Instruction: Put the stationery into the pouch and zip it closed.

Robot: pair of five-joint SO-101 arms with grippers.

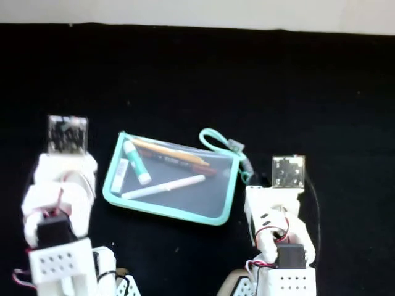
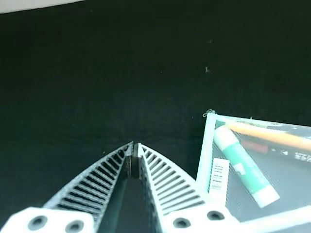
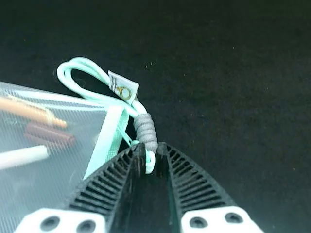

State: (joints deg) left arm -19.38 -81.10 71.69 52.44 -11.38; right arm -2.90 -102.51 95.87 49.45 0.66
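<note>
**A:** Start big. What lies under everything?

**B:** A black table (image 1: 197,74). In the high view the pouch (image 1: 207,197), clear-faced with a teal border, lies flat at the centre.

**A:** And the arms?

**B:** From the pouch, the left arm (image 1: 58,203) stands at 8 o'clock and the right arm (image 1: 278,216) at 4 o'clock.

**A:** Their grippers?

**B:** The left gripper (image 2: 132,145) has its tips pressed together on nothing and sits just beside the pouch's 9 o'clock edge. The right gripper (image 3: 150,146) is narrow, pinching the teal cord (image 3: 97,70) at the pouch's 3 o'clock corner.

**A:** Where is the stationery?

**B:** Inside the pouch, seen through the clear face. A white pen (image 1: 163,187) lies toward 6 o'clock. An orange pencil (image 1: 170,152) lies along the 12 o'clock edge, with a brown pen (image 1: 185,165) just beside it. A green-and-white glue stick (image 1: 137,163) lies toward 10 o'clock, with a small white block (image 1: 119,176) beside it at 9 o'clock.

**A:** Anything smaller?

**B:** A grey coiled sleeve (image 3: 145,128) on the cord, touching the right gripper's tips. I cannot tell whether the zip is fully shut.
</note>
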